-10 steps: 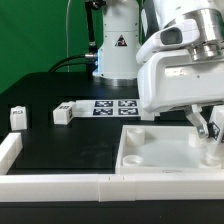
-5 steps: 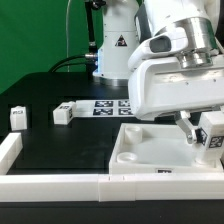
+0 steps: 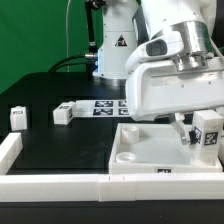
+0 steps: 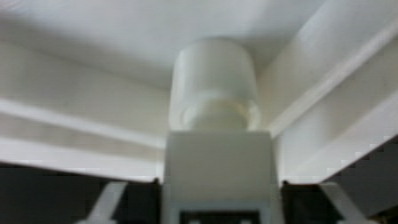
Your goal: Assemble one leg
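Observation:
My gripper point(image 3: 198, 135) is opening around a leg point(image 3: 208, 133), a small white block with a black-and-white tag facing the exterior camera. The leg stands in the near-right corner socket of the large white square panel point(image 3: 150, 150). In the wrist view the leg point(image 4: 222, 150) fills the middle between my gripper's point(image 4: 222, 205) two fingers point(image 4: 114, 200), its rounded peg end pointing into the panel's corner socket point(image 4: 89, 90). Two more legs point(image 3: 18, 117) point(image 3: 63, 113) lie on the black table at the exterior view's left.
The marker board point(image 3: 108, 106) lies behind the panel near the arm's base. White border rails run along the front point(image 3: 60, 186) and the exterior view's left point(image 3: 10, 150). A round corner socket point(image 3: 136, 136) shows in the panel's near-left corner.
My gripper has lowered a little and shifted toward the exterior view's left with the leg in it. The leg's tag now faces the camera. The panel has shifted a little to the left; the other parts have not moved.

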`<state>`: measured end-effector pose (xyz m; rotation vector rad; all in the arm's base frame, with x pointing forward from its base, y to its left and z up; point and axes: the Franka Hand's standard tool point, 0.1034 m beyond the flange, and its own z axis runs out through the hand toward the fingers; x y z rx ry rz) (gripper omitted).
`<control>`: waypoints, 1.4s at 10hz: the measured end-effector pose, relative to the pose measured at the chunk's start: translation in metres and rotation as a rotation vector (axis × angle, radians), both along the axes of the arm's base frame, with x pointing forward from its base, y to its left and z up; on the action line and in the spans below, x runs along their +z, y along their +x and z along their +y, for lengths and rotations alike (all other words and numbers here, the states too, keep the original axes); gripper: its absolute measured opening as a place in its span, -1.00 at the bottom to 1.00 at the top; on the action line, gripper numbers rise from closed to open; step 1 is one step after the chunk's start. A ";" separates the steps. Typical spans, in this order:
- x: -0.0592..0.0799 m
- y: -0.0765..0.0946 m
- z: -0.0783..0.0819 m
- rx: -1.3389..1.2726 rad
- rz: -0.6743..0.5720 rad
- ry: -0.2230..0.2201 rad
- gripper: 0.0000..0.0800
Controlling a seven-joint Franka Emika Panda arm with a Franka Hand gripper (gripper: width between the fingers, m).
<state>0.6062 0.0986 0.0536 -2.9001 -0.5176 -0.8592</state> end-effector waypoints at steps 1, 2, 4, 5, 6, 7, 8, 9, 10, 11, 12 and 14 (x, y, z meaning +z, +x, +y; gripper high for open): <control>0.000 0.000 0.000 0.000 0.000 0.000 0.37; -0.001 0.000 0.000 0.000 0.003 0.000 0.37; -0.001 0.000 0.000 0.000 0.003 0.000 0.61; -0.001 -0.001 0.000 0.000 0.003 0.000 0.61; -0.001 -0.001 0.000 0.000 0.003 0.000 0.62; -0.001 -0.001 0.000 0.000 0.003 0.000 0.62; 0.002 0.000 0.000 -0.002 0.005 0.000 0.62; 0.013 0.004 0.000 -0.001 0.000 -0.003 0.62; 0.022 0.007 -0.002 0.000 -0.002 -0.007 0.62; 0.030 0.009 -0.002 0.004 0.001 -0.010 0.62; 0.040 0.011 0.004 0.009 0.011 -0.010 0.62; 0.038 0.010 0.005 0.013 0.031 -0.011 0.62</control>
